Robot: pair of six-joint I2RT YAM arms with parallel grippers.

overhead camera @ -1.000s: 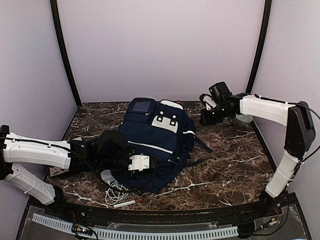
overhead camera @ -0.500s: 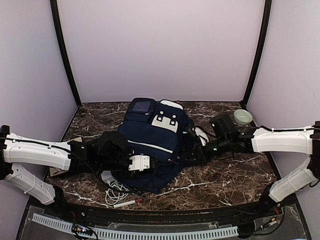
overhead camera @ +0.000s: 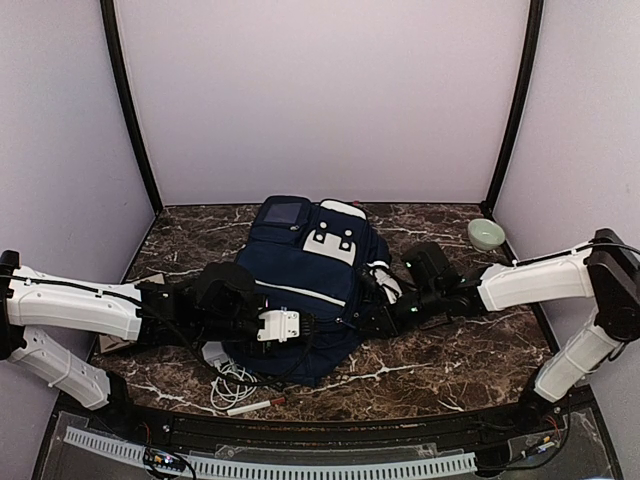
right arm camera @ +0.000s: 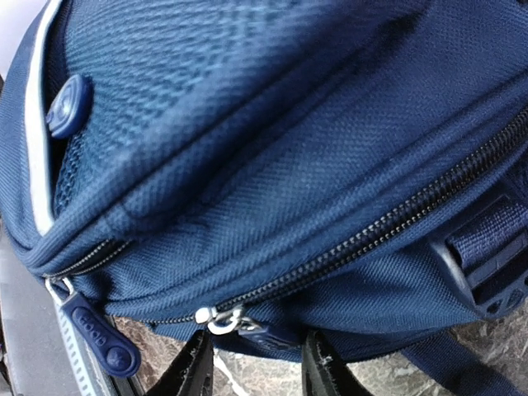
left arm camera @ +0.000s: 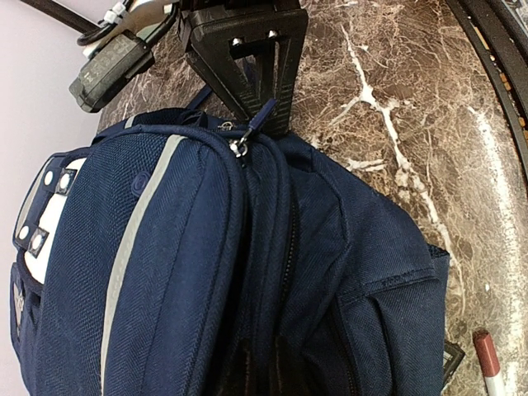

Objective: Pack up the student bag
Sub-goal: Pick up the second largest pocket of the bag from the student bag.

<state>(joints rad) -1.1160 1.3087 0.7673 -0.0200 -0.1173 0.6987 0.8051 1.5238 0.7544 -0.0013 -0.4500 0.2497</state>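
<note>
The student bag (overhead camera: 310,275) is a navy backpack with white stripes, lying flat in the middle of the table. My left gripper (overhead camera: 308,326) presses into its near side, shut on a fold of the fabric beside a zip, as the left wrist view (left arm camera: 272,371) shows. My right gripper (overhead camera: 372,318) is at the bag's right edge. In the right wrist view it (right arm camera: 257,367) is open, and its fingers (right arm camera: 194,367) straddle a navy zip pull (right arm camera: 264,330) with a metal slider, without closing on it. It also shows in the left wrist view (left arm camera: 247,58).
A pale green bowl (overhead camera: 486,233) stands at the back right. A white charger (overhead camera: 213,352) and coiled cable (overhead camera: 232,385) lie by the bag's near left corner, with a red-tipped marker (overhead camera: 252,406) in front. A brown flat item (overhead camera: 128,292) lies under the left arm.
My right arm swung from beside the bowl at the back right down to the bag's right edge and now straddles the zip pull. The left arm and the bag have not moved.
</note>
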